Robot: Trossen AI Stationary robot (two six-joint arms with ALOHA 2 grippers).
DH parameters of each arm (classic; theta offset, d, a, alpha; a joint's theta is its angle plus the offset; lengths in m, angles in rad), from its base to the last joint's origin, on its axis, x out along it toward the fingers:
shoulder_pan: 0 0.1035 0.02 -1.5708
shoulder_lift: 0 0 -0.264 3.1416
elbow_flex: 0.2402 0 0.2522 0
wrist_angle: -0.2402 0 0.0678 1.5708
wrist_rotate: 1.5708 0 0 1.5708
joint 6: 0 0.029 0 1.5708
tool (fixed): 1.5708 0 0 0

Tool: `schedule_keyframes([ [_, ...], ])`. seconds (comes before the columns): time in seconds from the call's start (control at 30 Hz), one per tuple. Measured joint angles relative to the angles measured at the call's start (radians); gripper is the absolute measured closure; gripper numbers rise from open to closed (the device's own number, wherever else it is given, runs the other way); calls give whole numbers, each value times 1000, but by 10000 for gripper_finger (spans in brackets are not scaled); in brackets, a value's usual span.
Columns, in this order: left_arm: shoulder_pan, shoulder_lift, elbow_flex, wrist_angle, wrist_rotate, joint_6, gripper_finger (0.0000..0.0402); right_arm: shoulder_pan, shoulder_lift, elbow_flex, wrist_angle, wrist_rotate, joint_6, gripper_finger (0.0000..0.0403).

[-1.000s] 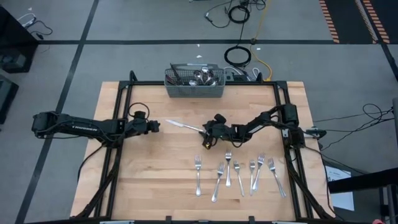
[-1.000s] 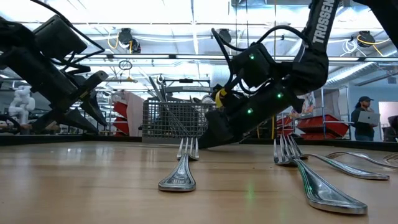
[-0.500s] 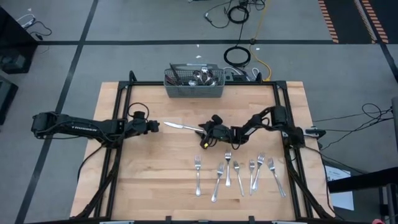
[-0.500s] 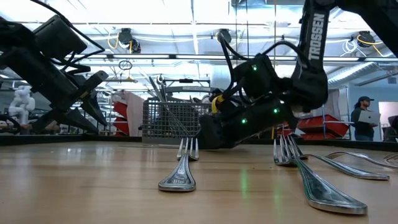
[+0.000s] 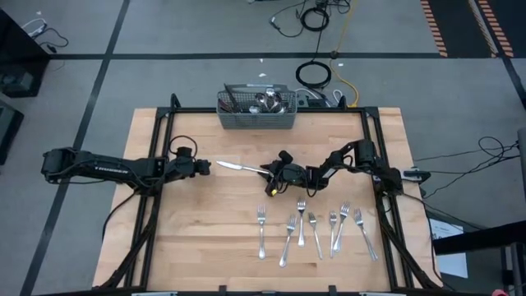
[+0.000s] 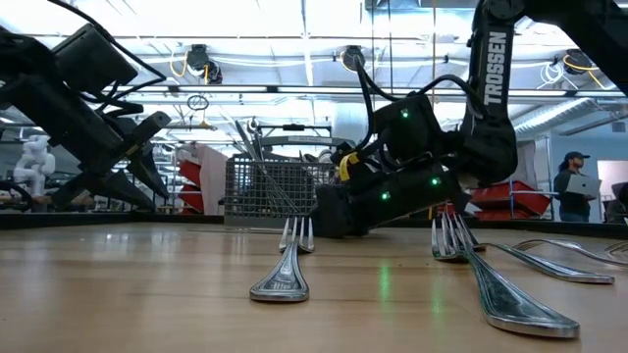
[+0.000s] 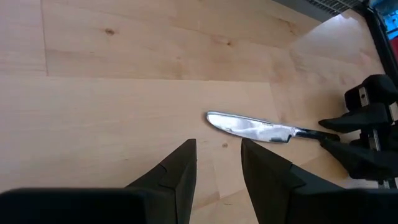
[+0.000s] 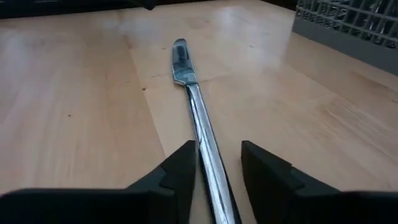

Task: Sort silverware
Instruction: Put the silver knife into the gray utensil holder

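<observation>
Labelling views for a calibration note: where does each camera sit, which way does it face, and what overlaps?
High: overhead, straight down on the table; both arms, basket, forks.
Low: tabletop height, looking level across; forks near, right gripper low.
Left wrist: past left gripper, open, at the knife.
Right wrist: past right gripper along the knife handle between its fingers.
Shared: both wrist views see the same knife.

Grey floor [image 5: 205, 74] with dark tape lines (cables [image 5: 315, 74] coiled on it) surrounds the wooden table [image 5: 205, 238].
</observation>
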Motion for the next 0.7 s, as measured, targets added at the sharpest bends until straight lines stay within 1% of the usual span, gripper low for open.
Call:
schedule_keyframes([
  [0.07, 0, 0, 0, 0, 0, 0, 268, -7, 0, 0, 3, -23, -2, 312],
  [0.2, 0, 0, 0, 1, 0, 0, 268, -17, 13, 0, 57, -68, 7, 378],
  [0.23, 0, 0, 0, 1, 1, -1, 268, -18, 13, 0, 60, -72, 22, 386],
  [0.37, 0, 0, 0, 2, 1, -6, 268, -17, 15, 0, 75, -72, 41, 396],
  [0.47, 0, 0, 0, 2, 0, -7, 268, -15, 13, 0, 74, -69, 49, 396],
  [0.57, 0, 0, 0, 3, 0, -8, 268, -15, -12, 0, 36, -58, 72, 397],
  [0.7, 0, 0, 0, 4, -2, -8, 268, -21, -62, 0, -74, -29, 131, 402],
])
